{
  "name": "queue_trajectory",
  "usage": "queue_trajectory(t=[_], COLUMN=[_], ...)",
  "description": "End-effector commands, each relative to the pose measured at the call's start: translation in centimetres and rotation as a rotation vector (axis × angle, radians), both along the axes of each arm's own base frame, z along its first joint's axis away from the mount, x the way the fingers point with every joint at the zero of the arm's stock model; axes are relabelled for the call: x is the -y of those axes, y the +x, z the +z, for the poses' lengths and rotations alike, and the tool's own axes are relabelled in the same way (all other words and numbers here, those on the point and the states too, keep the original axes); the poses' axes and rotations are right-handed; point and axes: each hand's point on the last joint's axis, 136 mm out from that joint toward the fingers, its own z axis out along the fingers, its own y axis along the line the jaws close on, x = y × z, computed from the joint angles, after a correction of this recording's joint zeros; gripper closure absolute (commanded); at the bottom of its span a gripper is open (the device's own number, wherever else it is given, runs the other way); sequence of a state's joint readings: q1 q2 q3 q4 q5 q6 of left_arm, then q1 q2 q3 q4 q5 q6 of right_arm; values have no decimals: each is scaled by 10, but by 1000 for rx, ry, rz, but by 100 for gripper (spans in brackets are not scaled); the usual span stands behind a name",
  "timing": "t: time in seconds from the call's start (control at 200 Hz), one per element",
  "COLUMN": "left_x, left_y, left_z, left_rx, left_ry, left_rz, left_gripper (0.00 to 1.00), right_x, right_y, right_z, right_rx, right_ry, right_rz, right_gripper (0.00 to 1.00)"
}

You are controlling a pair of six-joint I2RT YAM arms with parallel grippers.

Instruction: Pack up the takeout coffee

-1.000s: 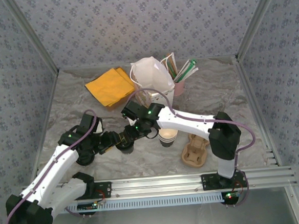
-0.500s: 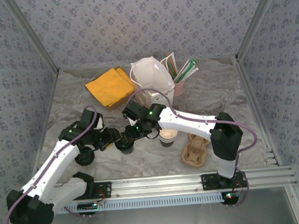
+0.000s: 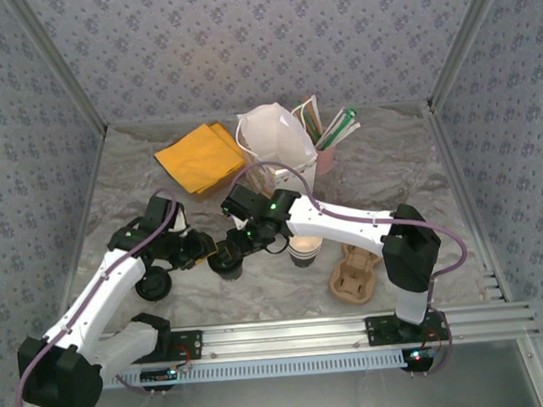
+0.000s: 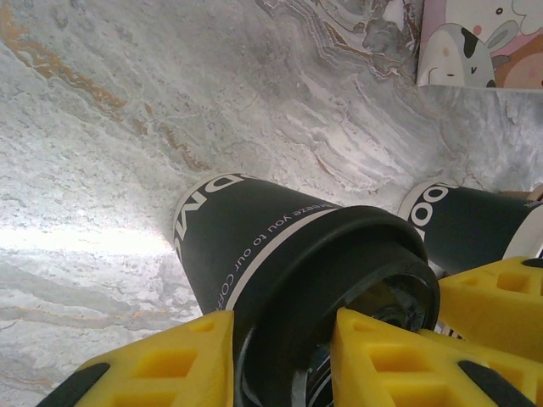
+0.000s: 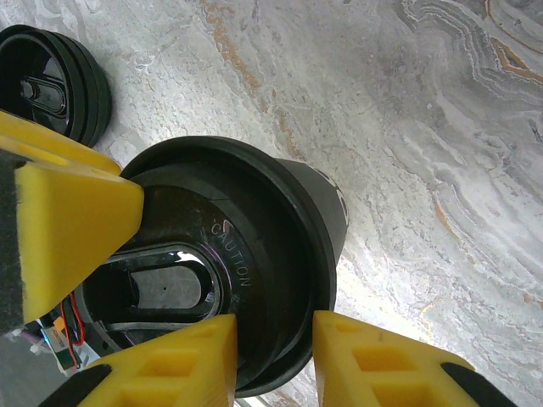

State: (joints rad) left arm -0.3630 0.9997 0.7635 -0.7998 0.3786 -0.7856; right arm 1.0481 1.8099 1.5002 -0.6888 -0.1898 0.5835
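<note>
One takeout coffee [image 3: 304, 249] stands just left of the right hand [image 3: 231, 255].

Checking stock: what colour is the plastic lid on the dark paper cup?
Black: the plastic lid shows best in right wrist view.

Bright, even light with a white glare patch on the marble tabletop [image 4: 68, 242]; near edges blur.
</note>
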Motion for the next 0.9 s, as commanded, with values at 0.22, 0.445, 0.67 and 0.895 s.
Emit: queue_trajectory(t=[0.22, 0.445, 0.67, 0.895], left_x=[-17, -22, -20, -18], left_y=[-34, -44, -35, -32], left_z=[-49, -56, -39, -36], left_rx=[-107, -122, -97, -94], left_ry=[54, 83, 90, 92], left_rz=[29, 32, 15, 13], left_gripper=[69, 69, 70, 70], right_x=[17, 16, 11, 3], right_y=[-17, -17, -10, -14], right_z=[-29, -31, -11, 18], right_rx=[-42, -43, -21, 8], right_ry=[-117, -122, -77, -3], right_rz=[30, 32, 32, 66], right_gripper=[71, 71, 70, 59])
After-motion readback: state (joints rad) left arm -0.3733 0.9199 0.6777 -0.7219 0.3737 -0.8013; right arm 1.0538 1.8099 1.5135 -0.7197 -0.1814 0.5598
